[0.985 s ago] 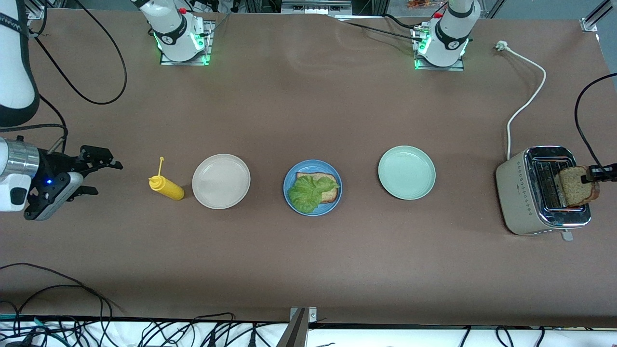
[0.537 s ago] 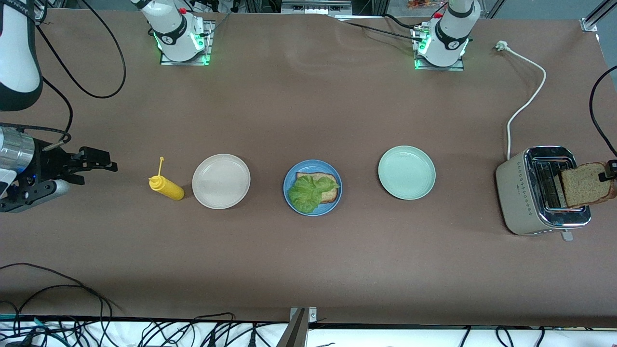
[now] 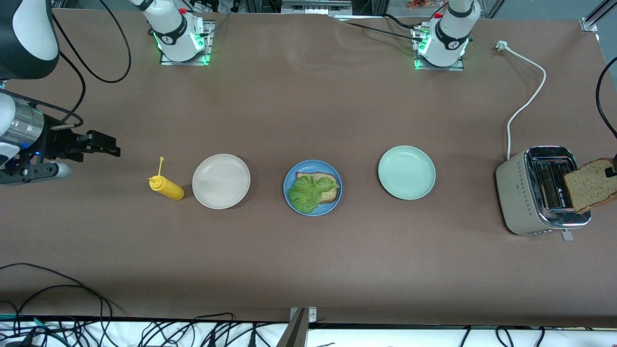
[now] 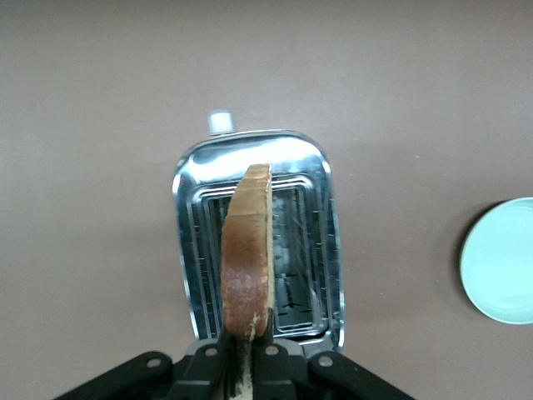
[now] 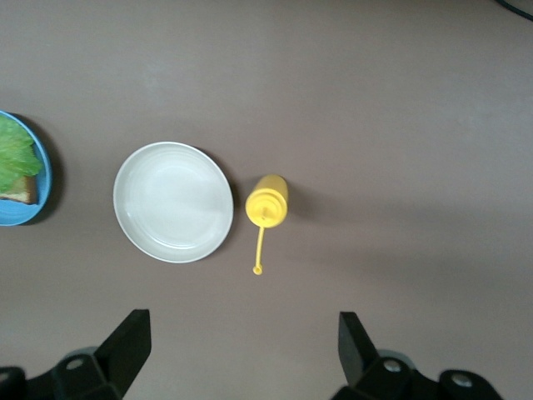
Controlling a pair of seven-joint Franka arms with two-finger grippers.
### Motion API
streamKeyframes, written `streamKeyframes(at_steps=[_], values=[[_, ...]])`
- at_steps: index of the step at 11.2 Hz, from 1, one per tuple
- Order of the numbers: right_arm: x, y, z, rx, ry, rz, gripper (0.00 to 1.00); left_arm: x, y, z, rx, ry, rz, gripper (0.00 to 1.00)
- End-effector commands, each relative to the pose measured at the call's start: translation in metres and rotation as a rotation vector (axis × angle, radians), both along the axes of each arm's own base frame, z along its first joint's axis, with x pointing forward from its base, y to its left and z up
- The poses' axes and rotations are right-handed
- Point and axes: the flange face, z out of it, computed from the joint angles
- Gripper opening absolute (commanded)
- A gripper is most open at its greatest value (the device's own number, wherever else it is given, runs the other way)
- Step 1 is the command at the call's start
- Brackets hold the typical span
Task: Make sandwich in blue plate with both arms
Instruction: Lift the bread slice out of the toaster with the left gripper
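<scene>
Bottom brown wholemeal slice (image 3: 324,189) plus ruffled green lettuce leaf (image 3: 308,193) on round matte blue plate (image 3: 289,182); top brown bread slice (image 3: 589,185) clamped in left gripper (image 4: 246,360) over chrome toaster (image 3: 530,193), unplaced; right gripper (image 5: 241,346) wide open, empty, waiting near yellow squeeze bottle (image 3: 166,187).

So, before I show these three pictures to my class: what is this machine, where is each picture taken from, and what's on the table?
Two robot arms work at one table. The wide picture looks down from across it; the others come from cameras on each wrist. In a row lie a yellow squeeze bottle, a beige plate, a blue plate with a bread slice under lettuce, a pale green plate and a toaster. The left gripper has shut its jaws on a second bread slice above the toaster. The right gripper hangs open near the bottle.
</scene>
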Motion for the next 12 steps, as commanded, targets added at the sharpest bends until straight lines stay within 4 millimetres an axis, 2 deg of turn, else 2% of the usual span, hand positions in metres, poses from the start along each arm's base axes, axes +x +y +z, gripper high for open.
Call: streamKeyframes(at_steps=[1,2,4,5,6,7,8,9,12], values=[[-0.031,-0.029,0.015,-0.017,-0.01,-0.003,1.0,0.006,-0.04,0.016,-0.052,-0.019,-0.053,0.0],[-0.037,-0.034,0.023,-0.016,-0.014,-0.013,1.0,0.006,-0.052,0.022,-0.056,-0.017,-0.043,0.0],[-0.047,-0.035,0.031,-0.015,-0.008,-0.033,1.0,0.009,-0.087,0.032,-0.075,-0.013,-0.043,0.0],[-0.048,-0.023,0.034,-0.028,-0.014,-0.062,1.0,0.007,-0.103,0.038,-0.089,-0.011,-0.063,0.0],[-0.049,-0.002,0.034,-0.041,-0.014,-0.076,1.0,0.01,-0.124,0.041,-0.092,-0.012,-0.091,0.0],[-0.048,0.002,0.035,-0.063,-0.023,-0.071,1.0,0.012,-0.135,0.04,-0.098,-0.008,-0.076,0.0],[-0.047,0.003,0.037,-0.08,-0.039,-0.064,1.0,0.015,-0.157,0.039,-0.106,-0.001,-0.063,0.0],[-0.045,0.002,0.041,-0.095,-0.067,-0.05,1.0,0.016,-0.168,0.037,-0.115,0.006,-0.048,0.0],[-0.033,-0.002,0.05,-0.09,-0.177,-0.067,1.0,0.023,-0.225,0.024,-0.147,0.041,-0.044,0.0]])
